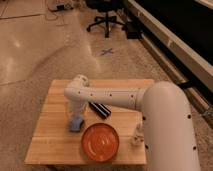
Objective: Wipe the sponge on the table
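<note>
The light-blue sponge (76, 124) lies on the wooden table (50, 142), left of centre and just up-left of an orange plate. My white arm reaches in from the right across the tabletop and bends downward at its left end. The gripper (76, 113) points down directly over the sponge, right at or touching its top edge. The arm's end hides the contact point.
An orange plate (100, 141) sits near the front edge. A black ribbed block (100, 110) lies behind the plate under my arm. A small white bottle-like object (137, 136) stands at the right. An office chair (106, 20) stands on the floor beyond.
</note>
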